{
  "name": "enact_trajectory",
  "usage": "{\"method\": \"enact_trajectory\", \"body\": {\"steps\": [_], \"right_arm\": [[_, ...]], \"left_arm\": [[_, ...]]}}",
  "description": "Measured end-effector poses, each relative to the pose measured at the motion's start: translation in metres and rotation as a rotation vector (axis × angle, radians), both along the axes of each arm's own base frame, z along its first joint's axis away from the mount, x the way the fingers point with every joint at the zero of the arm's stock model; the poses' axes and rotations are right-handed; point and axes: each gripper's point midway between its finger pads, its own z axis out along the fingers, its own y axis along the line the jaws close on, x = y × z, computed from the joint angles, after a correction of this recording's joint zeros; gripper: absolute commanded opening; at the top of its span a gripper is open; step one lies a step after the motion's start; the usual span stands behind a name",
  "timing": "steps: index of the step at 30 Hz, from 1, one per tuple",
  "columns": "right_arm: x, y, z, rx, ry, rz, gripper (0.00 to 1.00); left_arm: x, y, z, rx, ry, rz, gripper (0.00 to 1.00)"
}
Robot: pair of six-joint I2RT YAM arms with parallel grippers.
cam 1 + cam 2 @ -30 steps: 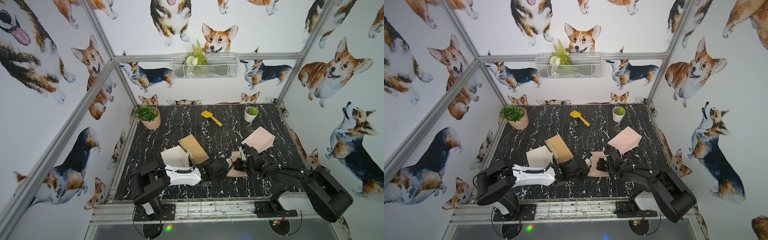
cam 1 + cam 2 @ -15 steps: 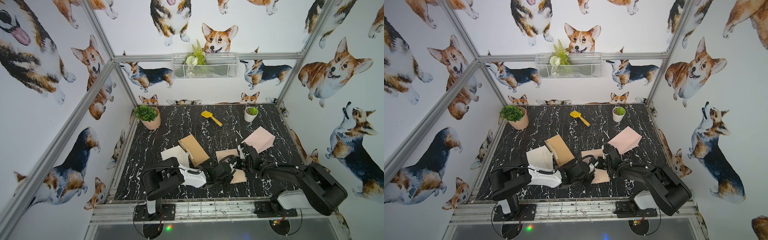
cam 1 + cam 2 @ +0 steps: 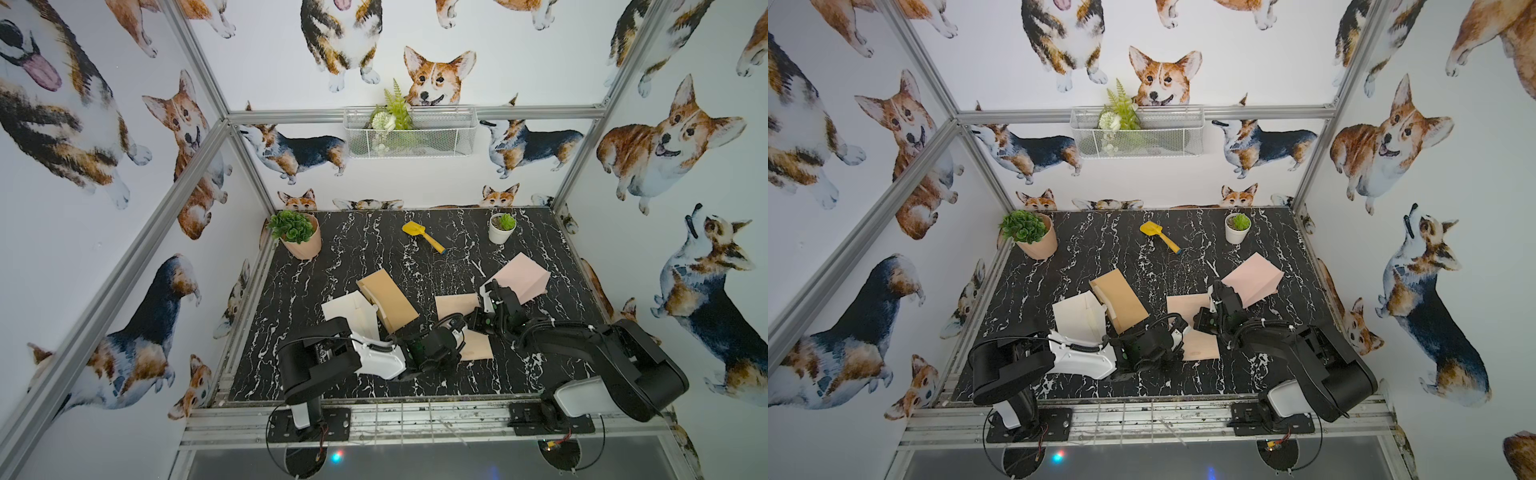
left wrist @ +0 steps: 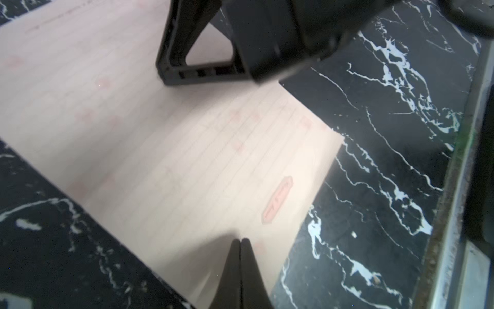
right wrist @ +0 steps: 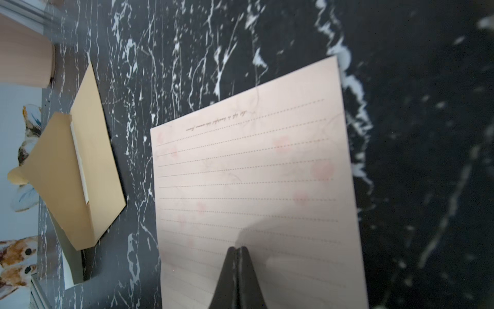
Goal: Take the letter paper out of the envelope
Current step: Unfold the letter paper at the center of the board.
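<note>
**Letter out, arms poised:** the pink letter paper (image 5: 248, 174) lies open and flat on the black marble-patterned table (image 3: 353, 257), directly beneath the tips of both arms. The left gripper (image 4: 240, 240) and right gripper (image 5: 236, 248) each have their jaws pressed together, with nothing seen between them. Whether the tips actually touch the sheet is hard to tell through the blur.

With the sheet free, the extraction itself looks done. The left gripper has come down toward the thin page, while the right stays low.

The paper is smooth and rectangular, ruled with dotted lines and marked with faint rose blotches. Just beyond the right gripper sits a matte pink envelope (image 3: 519, 276). Off the left gripper's outer side lie a stiff kraft envelope (image 3: 388, 299), flap raised, and a white envelope (image 3: 353, 311).
</note>
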Motion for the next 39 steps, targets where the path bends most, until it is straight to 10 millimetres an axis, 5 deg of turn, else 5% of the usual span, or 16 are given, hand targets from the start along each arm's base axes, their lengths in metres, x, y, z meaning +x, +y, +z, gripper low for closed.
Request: {"method": "enact_trajectory", "body": {"steps": [12, 18, 22, 23, 27, 29, 33, 39], "right_arm": [[0.035, -0.017, 0.004, -0.091, -0.048, -0.064, 0.00], [0.025, -0.040, 0.010, -0.194, -0.039, -0.110, 0.00], [0.015, -0.046, 0.045, -0.232, -0.114, -0.108, 0.00], [0.014, -0.045, 0.054, -0.240, -0.135, -0.100, 0.00], [0.015, -0.039, 0.104, -0.244, -0.245, -0.086, 0.00], [0.015, -0.035, 0.111, -0.241, -0.253, -0.074, 0.02], [0.009, 0.000, 0.100, -0.200, -0.175, 0.050, 0.14], [-0.011, 0.080, 0.074, -0.221, -0.102, 0.284, 0.24]], "left_arm": [[-0.001, 0.017, 0.022, 0.006, -0.036, 0.012, 0.00], [0.017, 0.031, 0.074, -0.072, -0.114, 0.047, 0.00], [0.053, 0.058, 0.124, -0.146, -0.182, 0.141, 0.00], [0.059, 0.065, 0.132, -0.162, -0.193, 0.157, 0.04], [0.089, 0.108, 0.159, -0.198, -0.255, 0.288, 0.55], [0.093, 0.118, 0.159, -0.196, -0.269, 0.317, 0.58], [0.111, 0.148, 0.136, -0.158, -0.282, 0.426, 0.61], [0.155, 0.214, 0.096, -0.194, -0.205, 0.693, 0.59]]}}
